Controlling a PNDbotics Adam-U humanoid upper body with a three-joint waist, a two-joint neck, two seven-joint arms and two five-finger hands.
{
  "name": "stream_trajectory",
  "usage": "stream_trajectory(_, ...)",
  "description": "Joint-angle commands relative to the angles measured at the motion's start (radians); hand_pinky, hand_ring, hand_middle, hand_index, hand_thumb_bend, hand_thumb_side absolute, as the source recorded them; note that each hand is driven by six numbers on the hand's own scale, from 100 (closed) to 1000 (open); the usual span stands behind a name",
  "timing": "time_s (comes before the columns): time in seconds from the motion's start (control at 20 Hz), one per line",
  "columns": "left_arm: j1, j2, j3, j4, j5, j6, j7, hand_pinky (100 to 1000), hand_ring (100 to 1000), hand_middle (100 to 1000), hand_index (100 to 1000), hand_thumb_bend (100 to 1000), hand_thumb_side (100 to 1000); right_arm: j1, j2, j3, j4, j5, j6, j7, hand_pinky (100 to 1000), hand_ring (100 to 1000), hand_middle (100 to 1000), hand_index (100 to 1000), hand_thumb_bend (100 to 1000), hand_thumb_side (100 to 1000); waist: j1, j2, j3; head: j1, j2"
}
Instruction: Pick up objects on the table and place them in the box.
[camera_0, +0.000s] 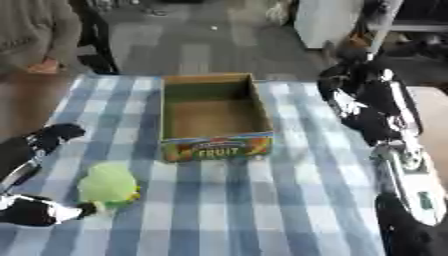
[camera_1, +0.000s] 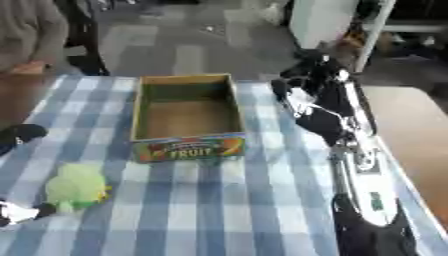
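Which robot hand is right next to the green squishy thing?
The left robot hand, at the lower left, is close to the green thing. The right robot hand is raised to the right of the box.

A cardboard box (camera_1: 185, 117) with a colourful "FRUIT" front stood open on the blue-and-white checked surface (camera_1: 227, 210), nothing visible inside it. A soft green object (camera_1: 76, 186) lay near the surface's left side, in front of and left of the box. The left hand (camera_1: 19, 134) showed at the left edge, black, its fingers too blurred to read. The right hand (camera_1: 317, 95) hung raised beside the box's right wall, apart from it, its fingers indistinct.
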Motion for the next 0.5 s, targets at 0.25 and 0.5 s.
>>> stream_trajectory(0.25,-0.014,0.017,0.005,-0.004,-0.002,-0.003,-0.014,834,874,938,980,666,459,-0.015,-0.015,-0.001,-0.016,-0.008,-0.002,-0.001,569,628,501,720,412,100,0.006,-0.009,0.000,0.001,-0.005)
stream_trajectory(0.5,-0.014,0.017,0.005,-0.005,-0.005,-0.002,-0.016,833,874,943,980,656,456,-0.016,-0.016,-0.002,-0.015,-0.008,-0.002,-0.001,568,628,501,720,412,100,0.005,-0.008,0.000,0.004,-0.002)
